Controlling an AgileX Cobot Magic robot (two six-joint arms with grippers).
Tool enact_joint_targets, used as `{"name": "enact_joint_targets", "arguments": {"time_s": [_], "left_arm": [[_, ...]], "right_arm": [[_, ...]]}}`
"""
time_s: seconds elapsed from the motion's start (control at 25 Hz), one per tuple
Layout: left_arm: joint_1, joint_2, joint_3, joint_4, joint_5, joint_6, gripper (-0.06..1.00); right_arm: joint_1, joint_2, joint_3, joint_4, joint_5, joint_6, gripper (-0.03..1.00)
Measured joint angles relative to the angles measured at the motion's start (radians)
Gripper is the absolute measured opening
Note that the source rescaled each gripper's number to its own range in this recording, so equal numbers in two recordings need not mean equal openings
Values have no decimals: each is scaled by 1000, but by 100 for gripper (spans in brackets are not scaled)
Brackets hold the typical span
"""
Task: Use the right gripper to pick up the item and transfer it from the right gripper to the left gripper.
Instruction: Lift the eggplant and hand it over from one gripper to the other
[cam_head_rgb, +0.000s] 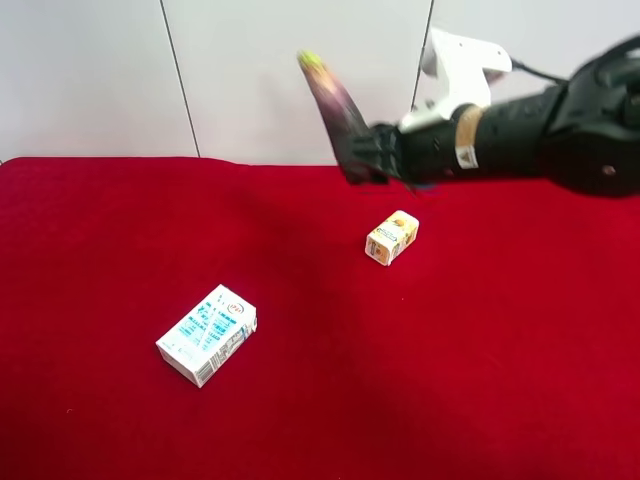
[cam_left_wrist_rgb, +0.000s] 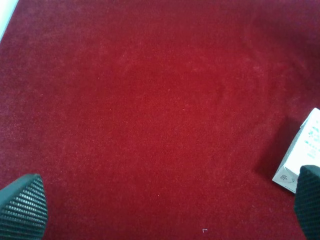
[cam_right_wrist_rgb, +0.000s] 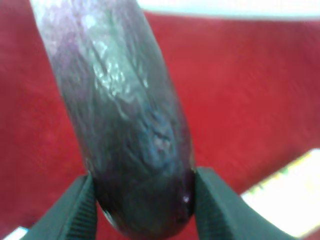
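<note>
Exterior high view: right claw (cam_head_rgb: 354, 162) clamps the dark end of the eggplant toy (cam_head_rgb: 331, 98), holding it tip-up above the desk (cam_head_rgb: 120, 260), presumably for handover to the wide-open, empty left claw (cam_left_wrist_rgb: 165, 207).

Looks like a lab: red-clothed table (cam_head_rgb: 100, 420) against plain white wall panels (cam_head_rgb: 300, 60)

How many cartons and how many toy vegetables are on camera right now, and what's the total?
Cartons: 2, the white-and-blue carton and the small yellow carton
Toy vegetables: 1, the purple eggplant toy
Total: 3
</note>
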Motion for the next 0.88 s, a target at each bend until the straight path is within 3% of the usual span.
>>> {"name": "enact_joint_targets", "arguments": {"time_s": [0.44,0.88], "left_arm": [[0,0,0,0,0,0,100],[0,0,0,0,0,0,100]], "right_arm": [[148,38,-173,-18,-18,-53,2],[153,61,-183,-26,-44,-73,2]]}}
